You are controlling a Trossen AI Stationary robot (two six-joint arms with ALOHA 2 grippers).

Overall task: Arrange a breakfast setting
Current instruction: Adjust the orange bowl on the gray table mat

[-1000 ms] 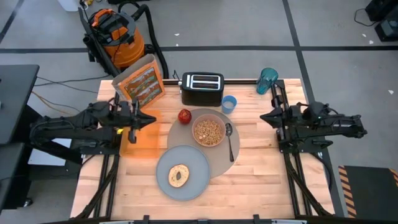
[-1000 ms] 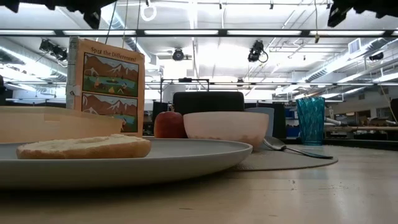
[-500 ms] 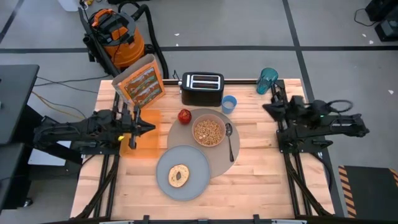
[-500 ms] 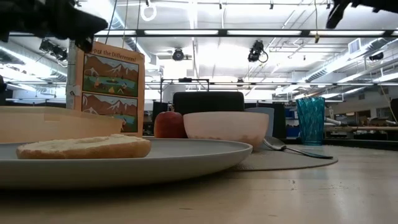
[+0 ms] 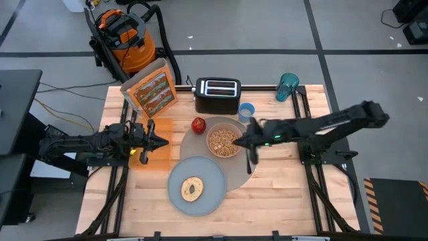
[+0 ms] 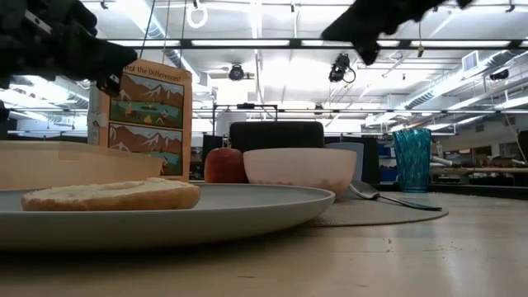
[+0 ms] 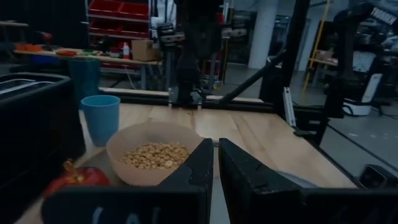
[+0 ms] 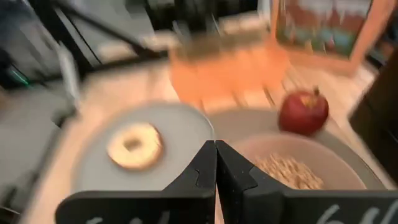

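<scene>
- High view: right gripper (image 5: 242, 140) hovered at the cereal-filled pink bowl (image 5: 224, 141), covering most of the spoon (image 5: 250, 163).
- Low view: bagel (image 6: 111, 195) sat on the plate (image 6: 247, 206).
- Wrist views: both grippers' fingers looked pinched together, holding nothing.

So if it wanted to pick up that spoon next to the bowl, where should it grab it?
Probably mid-handle, coming straight down from above. The spoon lies flat on the mat, its head up beside the bowl and its thin handle running toward the near edge. The handle's lower half has free space on both sides, so fingers could close across it. The right end effector already hovers close by.
</scene>
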